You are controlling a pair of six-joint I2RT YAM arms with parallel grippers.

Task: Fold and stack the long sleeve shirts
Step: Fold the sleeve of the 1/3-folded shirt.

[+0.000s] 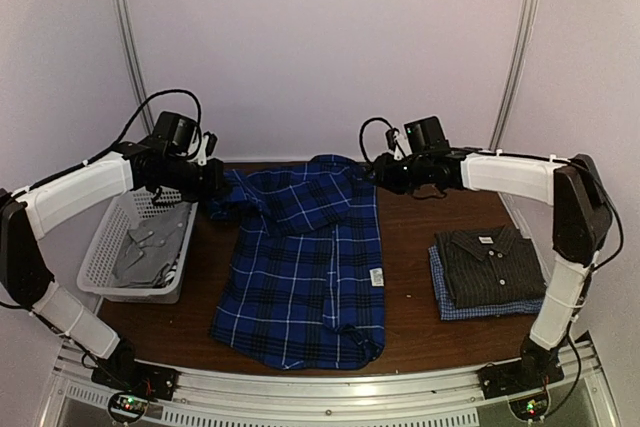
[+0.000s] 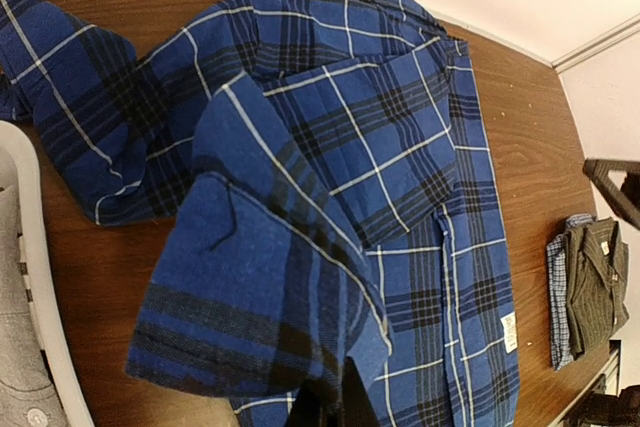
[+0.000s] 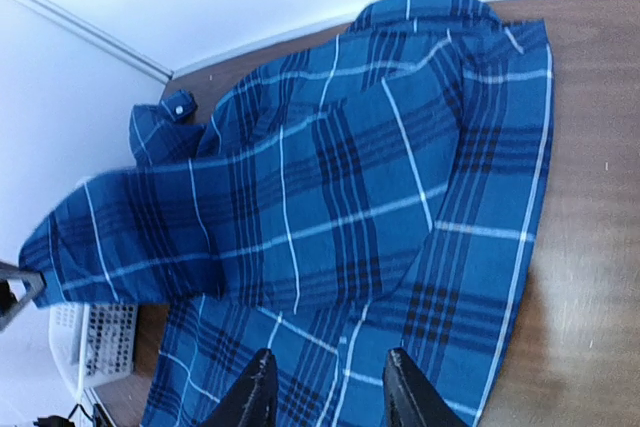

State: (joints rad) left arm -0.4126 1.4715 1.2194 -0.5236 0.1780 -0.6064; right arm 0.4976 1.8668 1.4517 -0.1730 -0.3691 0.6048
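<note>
The royal-blue plaid shirt (image 1: pixel 305 267) lies lengthwise in the middle of the table, collar at the far end. My left gripper (image 1: pixel 212 183) is shut on its sleeve and holds it lifted at the shirt's far left; in the left wrist view the sleeve cloth (image 2: pixel 270 287) hangs from the closed gripper (image 2: pixel 335 402). My right gripper (image 1: pixel 385 175) is open and empty above the shirt's far right shoulder; its fingers (image 3: pixel 262 392) frame plaid cloth (image 3: pixel 330 217). The dark grey checked shirt (image 1: pixel 492 265) lies folded on the pale blue checked shirt (image 1: pixel 450 305) at the right.
A white mesh basket (image 1: pixel 137 242) with grey cloth inside stands at the table's left edge, right beside the lifted sleeve. A white wall closes the back. The folded stack also shows in the left wrist view (image 2: pixel 588 287).
</note>
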